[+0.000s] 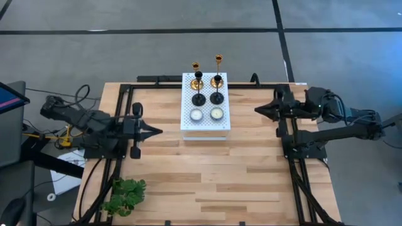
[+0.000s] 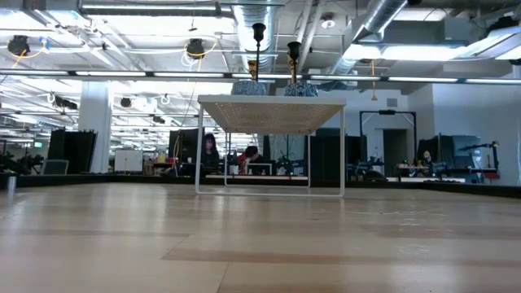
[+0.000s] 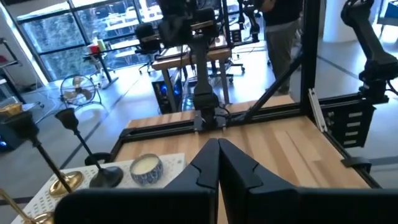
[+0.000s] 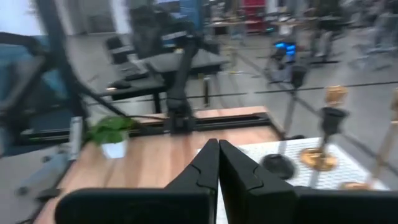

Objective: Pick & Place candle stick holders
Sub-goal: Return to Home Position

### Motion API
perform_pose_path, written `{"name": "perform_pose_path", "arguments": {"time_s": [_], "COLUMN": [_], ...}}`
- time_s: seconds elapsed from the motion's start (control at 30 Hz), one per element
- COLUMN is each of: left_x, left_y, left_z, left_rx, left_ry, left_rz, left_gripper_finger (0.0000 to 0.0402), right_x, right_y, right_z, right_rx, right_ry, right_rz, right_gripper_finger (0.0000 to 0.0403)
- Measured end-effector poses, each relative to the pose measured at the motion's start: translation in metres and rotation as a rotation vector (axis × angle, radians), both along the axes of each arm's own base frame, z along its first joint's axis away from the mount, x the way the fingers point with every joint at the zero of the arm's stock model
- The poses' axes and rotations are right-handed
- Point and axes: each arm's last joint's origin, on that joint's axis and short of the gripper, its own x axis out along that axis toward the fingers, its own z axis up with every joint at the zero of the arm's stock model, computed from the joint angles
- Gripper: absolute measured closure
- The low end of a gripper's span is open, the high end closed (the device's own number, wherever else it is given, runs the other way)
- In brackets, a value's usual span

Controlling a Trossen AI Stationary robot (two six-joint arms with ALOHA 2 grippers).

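Observation:
A white perforated stand (image 1: 188,125) sits at the middle of the table's far side. Two gold candle stick holders (image 1: 196,74) (image 1: 218,68) stand on their round bases at its far end. Two black holders (image 1: 198,98) (image 1: 217,96) stand just nearer. My left gripper (image 1: 158,132) is shut and empty, left of the stand. My right gripper (image 1: 257,110) is shut and empty, right of the stand. In the left wrist view a black holder (image 3: 84,152) shows beside my shut fingers (image 3: 217,149). In the right wrist view a black holder (image 4: 280,163) and a gold base (image 4: 316,159) show.
Two small bowls with white candles (image 1: 197,115) (image 1: 217,113) sit on the stand's near end. A green leafy plant (image 1: 124,196) stands at the table's near left corner. Black frame rails (image 1: 295,157) run along both sides. Bare wood (image 1: 207,176) lies between the arms.

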Motion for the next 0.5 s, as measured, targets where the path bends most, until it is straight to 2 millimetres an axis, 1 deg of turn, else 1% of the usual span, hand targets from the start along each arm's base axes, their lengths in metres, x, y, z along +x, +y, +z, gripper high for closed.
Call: {"name": "perform_pose_path", "arguments": {"time_s": [0.13,0.27,0.43,0.5], "left_x": [0.002,0.004,0.005,0.005], "left_y": [0.007,0.016,0.027,0.031], "left_z": [0.0,0.0,0.0,0.0], "left_rx": [0.003,0.011,0.017,0.015], "left_ry": [-0.008,-0.012,-0.012,-0.01], "left_rz": [-0.022,-0.018,-0.03,-0.024], "left_gripper_finger": [0.0399,0.0398,0.0397,0.0397], "right_x": [0.001,0.0,-0.017,-0.023], "right_y": [0.002,0.002,0.003,0.003], "right_z": [-0.001,0.0,0.005,0.002], "right_rx": [0.039,0.038,0.025,0.023], "right_ry": [0.004,0.001,-0.06,-0.074], "right_rz": [0.078,0.07,0.069,0.063], "right_gripper_finger": [0.0403,0.0403,0.0403,0.0403]}}
